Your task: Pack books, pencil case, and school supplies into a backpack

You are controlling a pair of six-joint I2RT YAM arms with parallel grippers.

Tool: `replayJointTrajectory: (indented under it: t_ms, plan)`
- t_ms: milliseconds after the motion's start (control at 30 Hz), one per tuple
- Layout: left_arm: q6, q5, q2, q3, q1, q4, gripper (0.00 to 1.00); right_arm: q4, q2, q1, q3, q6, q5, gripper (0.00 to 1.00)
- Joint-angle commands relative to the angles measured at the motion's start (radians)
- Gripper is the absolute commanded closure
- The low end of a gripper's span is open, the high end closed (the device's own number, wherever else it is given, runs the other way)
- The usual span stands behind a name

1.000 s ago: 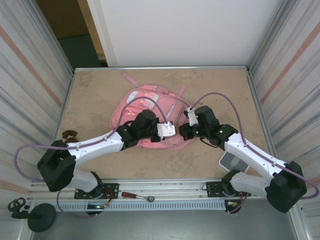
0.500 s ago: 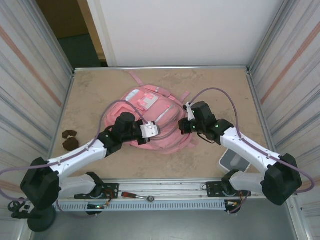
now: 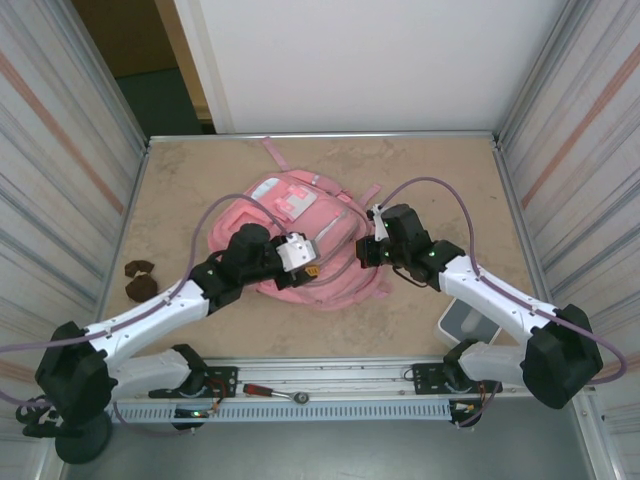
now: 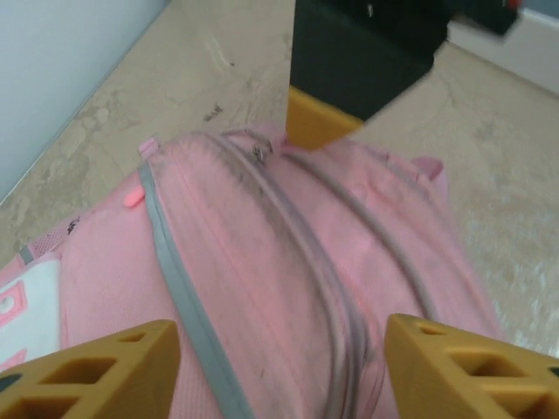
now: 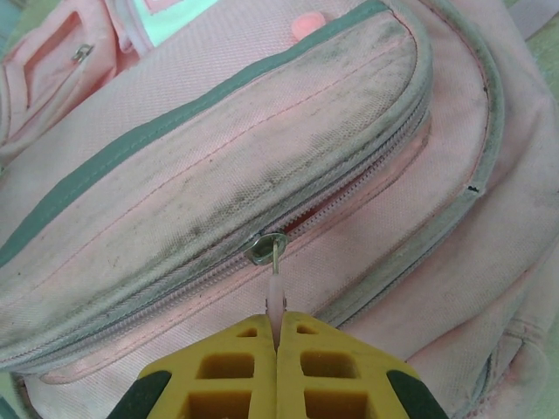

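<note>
The pink backpack lies flat in the middle of the table, its zips facing up. My left gripper hovers open just above the backpack's near side, with nothing between its yellow fingertips. My right gripper is shut on the pale zip pull, which hangs from the metal slider on the backpack's right side. From above, the left gripper and the right gripper sit close together over the bag. The books, pencil case and school supplies are out of view.
Two small dark brown lumps lie near the left wall. A white bin stands at the near right beside my right arm. A red-handled tool rests on the front rail. Bare table surrounds the bag.
My left gripper has drawn back to the left and opened. The backpack has turned slightly. The right gripper stays shut on the zip pull.
</note>
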Motion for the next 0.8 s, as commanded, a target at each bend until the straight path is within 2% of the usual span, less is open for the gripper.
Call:
replayJointTrajectory:
  t_ms: [0, 200, 400, 600, 767]
  plan:
    - [-0.122, -0.153, 0.048, 0.077, -0.058, -0.01, 0.34, 0.042, -0.03, 0.004, -0.008, 0.026, 0.016, 1.0]
    - [-0.154, -0.286, 0.198, 0.178, -0.121, -0.049, 0.33, 0.054, -0.039, 0.006, -0.024, 0.032, 0.015, 1.0]
    - [-0.16, -0.28, 0.3, 0.233, -0.124, -0.066, 0.38, 0.054, -0.053, 0.004, -0.038, 0.032, 0.025, 1.0]
    - [-0.138, -0.29, 0.306, 0.214, -0.116, -0.058, 0.68, 0.037, -0.065, -0.018, -0.05, 0.018, 0.045, 1.0]
    - [-0.13, -0.175, 0.246, 0.174, -0.058, -0.066, 0.94, 0.025, -0.069, -0.027, -0.054, 0.016, 0.076, 1.0]
